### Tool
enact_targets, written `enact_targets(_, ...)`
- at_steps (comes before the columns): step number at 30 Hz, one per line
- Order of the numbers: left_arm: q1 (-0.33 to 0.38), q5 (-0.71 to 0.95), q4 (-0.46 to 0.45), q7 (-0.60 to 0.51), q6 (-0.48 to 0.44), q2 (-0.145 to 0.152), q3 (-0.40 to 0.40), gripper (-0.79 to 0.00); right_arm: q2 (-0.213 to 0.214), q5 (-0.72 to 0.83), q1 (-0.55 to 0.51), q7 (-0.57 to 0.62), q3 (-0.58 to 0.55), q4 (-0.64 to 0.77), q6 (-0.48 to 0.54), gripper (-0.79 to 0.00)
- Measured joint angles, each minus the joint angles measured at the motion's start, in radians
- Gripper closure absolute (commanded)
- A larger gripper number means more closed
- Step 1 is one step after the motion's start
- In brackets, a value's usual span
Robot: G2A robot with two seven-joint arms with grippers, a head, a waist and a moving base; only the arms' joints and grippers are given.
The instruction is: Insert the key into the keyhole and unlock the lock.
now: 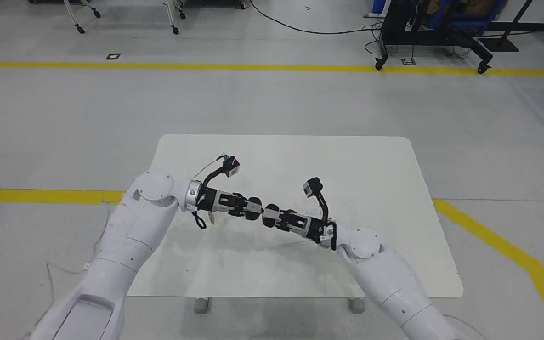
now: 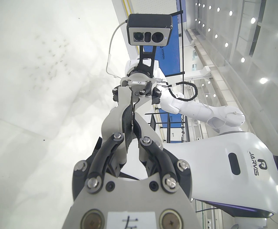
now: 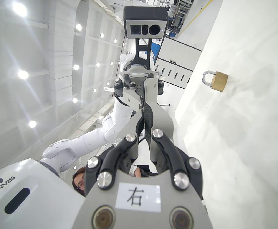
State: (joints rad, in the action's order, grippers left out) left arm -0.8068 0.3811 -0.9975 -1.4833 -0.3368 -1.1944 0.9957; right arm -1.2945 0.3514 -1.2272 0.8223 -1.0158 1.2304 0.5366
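My left pincer (image 2: 131,121) is closed on the key, and my right pincer (image 3: 145,117) is closing on it too. The two face each other tip to tip above the white surface (image 3: 239,141). The brass lock (image 3: 216,80) stands upright there, shackle shut, apart from both.

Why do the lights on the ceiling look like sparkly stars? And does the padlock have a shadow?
Right wrist view: the ceiling lights flare into streaky stars from glare, and the padlock throws a faint, soft shadow on the white table. Left wrist view: the ceiling lights are plain bright dots, and straight lines bend near the edges.
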Motion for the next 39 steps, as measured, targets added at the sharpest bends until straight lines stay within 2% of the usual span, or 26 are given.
enact_targets(3,0.004,0.0,0.003,0.003,-0.003,0.001,-0.008,0.0,-0.001,0.009,0.003,0.003,0.001,-0.008,0.006,0.0)
enact_targets(4,0.006,-0.002,0.005,0.005,-0.005,0.002,-0.011,-0.209,-0.001,0.012,0.004,0.004,0.002,-0.01,0.009,0.0)
enact_targets(5,0.007,-0.003,0.007,0.006,-0.007,0.003,-0.012,-0.76,-0.001,0.013,0.004,0.004,0.002,-0.011,0.011,0.0)
enact_targets(6,0.008,-0.004,0.009,0.008,-0.008,0.003,-0.014,-0.785,-0.001,0.015,0.005,0.004,0.002,-0.013,0.014,0.0)
enact_targets(11,0.019,-0.026,0.032,0.036,-0.029,0.006,-0.013,-0.785,0.002,0.017,0.006,-0.005,-0.01,-0.02,0.027,0.0)
enact_targets(16,0.032,-0.003,0.062,0.098,-0.044,0.014,0.028,-0.785,0.017,0.018,-0.006,-0.004,-0.064,-0.023,0.055,0.0)
enact_targets(20,0.032,-0.002,0.062,0.1,-0.044,0.014,0.029,-0.785,0.033,0.02,-0.025,0.015,-0.123,-0.012,0.083,0.0)
enact_targets(26,0.028,-0.012,0.051,0.108,-0.041,0.013,0.021,-0.785,0.034,0.023,-0.026,0.016,-0.127,-0.011,0.083,0.0)
enact_targets(29,0.028,-0.122,-0.057,0.15,-0.021,0.007,-0.033,-0.785,0.034,0.023,-0.026,0.016,-0.127,-0.011,0.083,0.0)
enact_targets(32,0.037,-0.339,-0.17,0.17,-0.002,0.028,-0.033,-0.785,0.034,0.023,-0.026,0.016,-0.127,-0.011,0.083,0.0)
enact_targets(36,-0.004,-0.673,-0.341,0.149,0.17,0.088,0.061,-0.785,0.034,0.023,-0.026,0.016,-0.127,-0.011,0.083,0.0)
enact_targets(39,-0.089,-0.879,-0.52,0.066,0.307,0.134,0.16,-0.785,0.034,0.023,-0.026,0.016,-0.127,-0.011,0.083,0.0)
